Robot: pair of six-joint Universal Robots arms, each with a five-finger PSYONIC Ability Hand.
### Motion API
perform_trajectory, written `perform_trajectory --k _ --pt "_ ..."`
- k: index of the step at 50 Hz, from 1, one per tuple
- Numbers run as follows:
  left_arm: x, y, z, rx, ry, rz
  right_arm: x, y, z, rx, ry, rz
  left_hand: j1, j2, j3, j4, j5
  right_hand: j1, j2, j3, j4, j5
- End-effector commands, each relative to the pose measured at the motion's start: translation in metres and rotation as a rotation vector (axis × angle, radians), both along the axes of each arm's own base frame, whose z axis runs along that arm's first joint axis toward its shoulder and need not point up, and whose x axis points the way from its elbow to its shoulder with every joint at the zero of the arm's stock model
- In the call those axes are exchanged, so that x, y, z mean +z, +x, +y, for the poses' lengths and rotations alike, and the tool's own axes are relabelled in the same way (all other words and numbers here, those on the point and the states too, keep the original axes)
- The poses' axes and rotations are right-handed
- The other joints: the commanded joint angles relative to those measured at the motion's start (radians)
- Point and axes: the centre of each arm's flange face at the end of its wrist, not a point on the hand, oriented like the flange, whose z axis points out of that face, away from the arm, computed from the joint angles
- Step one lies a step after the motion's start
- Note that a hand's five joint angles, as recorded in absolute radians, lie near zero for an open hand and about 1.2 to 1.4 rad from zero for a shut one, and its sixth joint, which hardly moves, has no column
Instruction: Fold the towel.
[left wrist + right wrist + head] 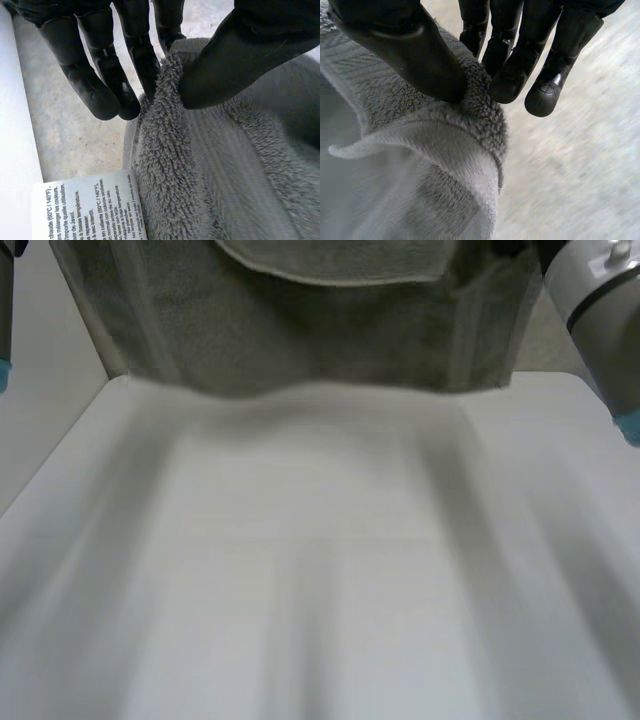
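The thick grey terry towel (320,335) is off the white counter (320,590). It hangs spread as a wide sheet between the two arms, over the far part of the counter. Its lower edge is near the far counter edge, but the pictures do not show whether it touches. A paler flap of the towel (330,262) droops over the upper middle.

The left hand (240,55) is closed in a pinch, with the thumb pressing a fluffy edge of the towel against one of the fingers (145,65). The other fingers hang free beside it. A white printed care label (85,210) lies just below this grip, which suggests it is at or near a corner.

The right hand (415,55) is closed the same way, with the thumb clamping a rolled hem against the fingers (512,75).

As a judgement, the task is at an early stage. The towel is gripped on both sides and lifted, but no finished fold lies on the counter. It has yet to be laid down, doubled over so the edges meet, and released flat.
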Motion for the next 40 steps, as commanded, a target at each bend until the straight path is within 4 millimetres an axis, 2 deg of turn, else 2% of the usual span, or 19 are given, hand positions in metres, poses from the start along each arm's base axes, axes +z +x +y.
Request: perform_trajectory --k 1,2,3,4,5,7,8,10,11,13,17,18,19,21,22,26,32,34,40 --pt "-0.091 0.010 -0.009 0.025 0.272 -0.058 -0.084 -0.003 0.011 0.050 0.423 0.177 -0.034 -0.109 -0.158 -0.131 -0.269 0.073 0.089 0.043 0.053 0.058" --pt "-0.114 0.010 -0.006 0.024 0.340 -0.076 -0.099 -0.004 0.016 0.067 0.492 0.209 -0.034 -0.109 -0.158 -0.131 -0.269 0.073 0.089 0.043 0.053 0.058" --pt "-0.114 0.010 -0.006 0.024 0.341 -0.076 -0.099 -0.004 0.016 0.068 0.492 0.209 -0.034 -0.109 -0.158 -0.131 -0.269 0.073 0.089 0.043 0.053 0.058" --pt "-0.138 0.011 -0.002 0.025 0.410 -0.093 -0.114 -0.003 0.021 0.091 0.554 0.241 -0.034 -0.109 -0.158 -0.131 -0.269 0.073 0.089 0.043 0.053 0.058" --pt "-0.138 0.011 -0.002 0.025 0.411 -0.094 -0.114 -0.003 0.021 0.091 0.554 0.242 -0.034 -0.109 -0.158 -0.131 -0.269 0.073 0.089 0.043 0.053 0.058" --pt "-0.180 0.014 0.009 0.023 0.534 -0.130 -0.142 -0.004 0.032 0.144 0.676 0.306 -0.034 -0.109 -0.158 -0.131 -0.269 0.073 0.089 0.043 0.053 0.058" --pt "-0.180 0.014 0.009 0.023 0.534 -0.130 -0.142 -0.004 0.032 0.144 0.677 0.306 -0.034 -0.109 -0.158 -0.131 -0.269 0.073 0.089 0.043 0.053 0.058" --pt "-0.210 0.017 0.021 0.019 0.624 -0.178 -0.168 -0.015 0.034 0.169 0.823 0.372 -0.034 -0.109 -0.158 -0.131 -0.269 0.073 0.089 0.043 0.053 0.058" --pt "-0.211 0.017 0.022 0.019 0.624 -0.178 -0.168 -0.015 0.034 0.169 0.824 0.373 -0.034 -0.109 -0.158 -0.131 -0.269 0.073 0.089 0.043 0.053 0.058" --pt "-0.232 0.021 0.031 0.019 0.672 -0.228 -0.193 -0.034 0.033 0.178 0.991 0.468 -0.034 -0.109 -0.158 -0.131 -0.269 0.073 0.089 0.043 0.053 0.058" --pt "-0.247 0.021 0.042 0.008 0.701 -0.283 -0.208 -0.046 0.033 0.192 1.077 0.565 -0.034 -0.109 -0.158 -0.131 -0.269 0.073 0.089 0.043 0.053 0.058" --pt "-0.253 0.018 0.049 -0.006 0.714 -0.309 -0.213 -0.046 0.031 0.194 1.075 0.585 -0.034 -0.109 -0.158 -0.131 -0.269 -0.103 -0.088 -0.134 -0.123 -0.118" --pt "-0.253 0.018 0.049 -0.007 0.714 -0.310 -0.213 -0.046 0.031 0.194 1.075 0.585 -0.034 -0.109 -0.158 -0.131 -0.269 -0.105 -0.090 -0.135 -0.125 -0.120" --pt "-0.261 0.015 0.059 -0.024 0.732 -0.346 -0.222 -0.048 0.025 0.181 1.069 0.575 -0.034 -0.109 -0.158 -0.131 -0.269 -0.649 -0.633 -0.679 -0.669 -0.664" --pt "-0.261 0.015 0.059 -0.024 0.732 -0.346 -0.222 -0.048 0.025 0.181 1.069 0.575 -0.034 -0.109 -0.158 -0.131 -0.269 -0.651 -0.636 -0.682 -0.671 -0.666" --pt "-0.261 0.005 0.069 -0.057 0.720 -0.375 -0.232 -0.049 0.022 0.167 1.017 0.564 -0.034 -0.109 -0.158 -0.131 -0.269 -1.035 -1.020 -1.065 -1.055 -1.050" --pt "-0.256 0.001 0.069 -0.065 0.702 -0.374 -0.213 -0.050 0.021 0.120 0.859 0.483 -0.034 -0.109 -0.158 -0.131 -0.269 -1.149 -1.133 -1.179 -1.169 -1.164" --pt "-0.248 0.003 0.069 -0.058 0.679 -0.366 -0.197 -0.050 0.028 0.098 0.745 0.403 -0.034 -0.109 -0.158 -0.131 -0.269 -1.149 -1.133 -1.179 -1.169 -1.164" --pt "-0.231 0.004 0.070 -0.049 0.627 -0.350 -0.181 -0.053 0.050 0.088 0.585 0.323 -0.034 -0.109 -0.158 -0.131 -0.269 -1.149 -1.133 -1.179 -1.169 -1.164"
